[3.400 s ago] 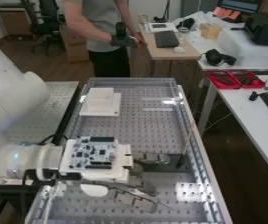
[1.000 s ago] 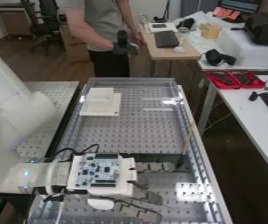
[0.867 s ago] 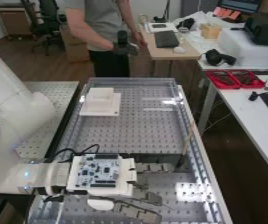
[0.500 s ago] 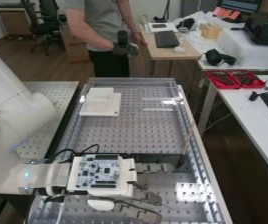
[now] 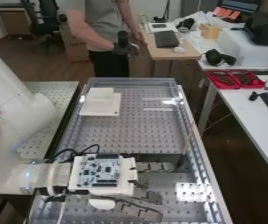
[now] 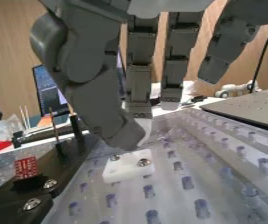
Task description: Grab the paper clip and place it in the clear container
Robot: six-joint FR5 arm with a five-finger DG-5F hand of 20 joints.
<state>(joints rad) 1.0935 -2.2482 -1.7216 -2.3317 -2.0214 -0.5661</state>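
The hand (image 5: pixel 144 196) hangs low over the near part of the clear perforated bench top (image 5: pixel 128 135), pointing toward the bench's right edge, a circuit board riding on its mount. Its fingers are straight and spread. In the wrist view the hand (image 6: pixel 139 82) is open, its long fingers hanging side by side and the thick thumb in front of them. Nothing can be made out between thumb and fingers. Just below the thumb's tip, a small white block (image 6: pixel 128 166) with metal screws sits on the perforated surface; I cannot tell whether they touch.
A dark crossbar (image 5: pixel 159 159) spans the bench beside the fingers, with a thin stick standing near its right end. Further back lies a white stepped plate (image 5: pixel 101 104). The wrist view has a dark fixture (image 6: pixel 68 162) carrying a small red board (image 6: pixel 26 167).
Since the oldest frame the hand and arm have shifted toward the bench's near end and slightly right. Over the last second they have stayed practically still.
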